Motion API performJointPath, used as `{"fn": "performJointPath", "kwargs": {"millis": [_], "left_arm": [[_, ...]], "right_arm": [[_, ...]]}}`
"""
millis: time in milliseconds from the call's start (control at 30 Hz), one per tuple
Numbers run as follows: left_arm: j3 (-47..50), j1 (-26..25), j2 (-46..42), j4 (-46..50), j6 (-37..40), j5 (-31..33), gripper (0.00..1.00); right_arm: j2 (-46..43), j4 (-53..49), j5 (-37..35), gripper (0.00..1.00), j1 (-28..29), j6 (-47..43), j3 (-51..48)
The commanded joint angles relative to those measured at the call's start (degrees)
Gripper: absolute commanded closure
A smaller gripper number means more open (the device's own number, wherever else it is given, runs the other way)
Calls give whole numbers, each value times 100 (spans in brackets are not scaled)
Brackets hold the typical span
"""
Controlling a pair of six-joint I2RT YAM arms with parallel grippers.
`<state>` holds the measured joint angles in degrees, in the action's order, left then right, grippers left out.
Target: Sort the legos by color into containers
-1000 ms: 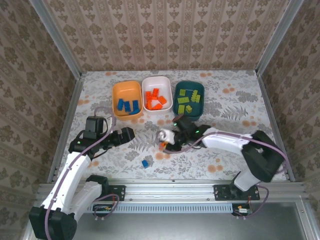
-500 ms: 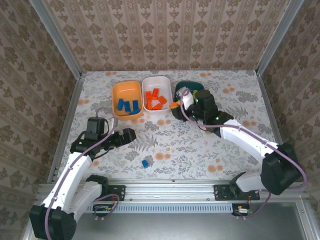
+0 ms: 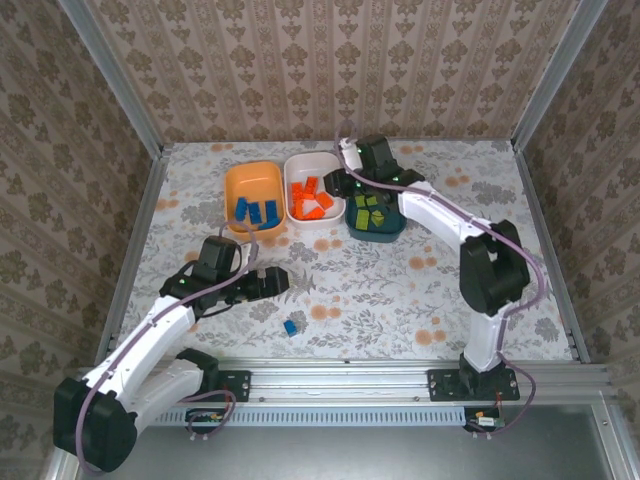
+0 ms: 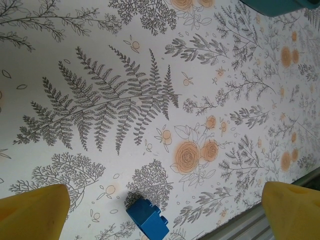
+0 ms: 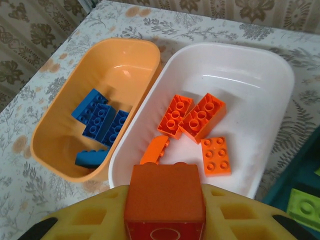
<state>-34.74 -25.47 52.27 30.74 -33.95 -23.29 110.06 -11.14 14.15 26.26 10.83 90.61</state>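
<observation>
Orange brick (image 5: 165,192): sitting clamped in right gripper (image 5: 165,215) jaws, hanging over right side of white tub (image 5: 260,75).
White tub: holding orange bricks (image 5: 200,117); standing btwn orange tub (image 5: 125,55) & teal tub (image 3: 378,236).
Orange tub: holding blue bricks (image 5: 100,117).
Teal tub: holding green bricks (image 3: 372,208).
Blue brick (image 4: 147,220): lying loose on table (image 4: 100,60), twd near edge.
Left gripper (image 3: 275,282): hovering well above table nr blue brick, jaws standing wide apart.

The orange tub (image 5: 125,65) and white tub (image 5: 240,85) are smooth, glossy plastic with bright highlights on their walls. The teal tub (image 3: 380,233) looks like the same plastic. The orange brick (image 5: 165,197) and blue bricks (image 5: 100,117) are hard, shiny plastic. The yellow pads (image 4: 35,210) look matt and slightly grainy. The table (image 4: 100,75) has a matt floral print. The near rail (image 3: 340,375) is metal.
</observation>
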Motion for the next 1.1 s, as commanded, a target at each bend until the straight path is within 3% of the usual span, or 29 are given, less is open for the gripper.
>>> {"fn": "performJointPath", "kwargs": {"millis": [0, 367, 633, 933, 1067], "left_arm": [[6, -19, 127, -136, -27, 79, 0], [-41, 20, 389, -95, 199, 151, 0], [12, 128, 365, -69, 277, 88, 0], [57, 256, 171, 28, 316, 37, 0], [59, 257, 112, 40, 291, -4, 0]], "right_arm": [[614, -436, 201, 65, -55, 307, 680], [2216, -819, 221, 66, -51, 481, 2221], [2619, -888, 126, 63, -51, 520, 2482], [2514, -885, 16, 38, -51, 499, 2444], [2176, -684, 1, 37, -51, 448, 2203]]}}
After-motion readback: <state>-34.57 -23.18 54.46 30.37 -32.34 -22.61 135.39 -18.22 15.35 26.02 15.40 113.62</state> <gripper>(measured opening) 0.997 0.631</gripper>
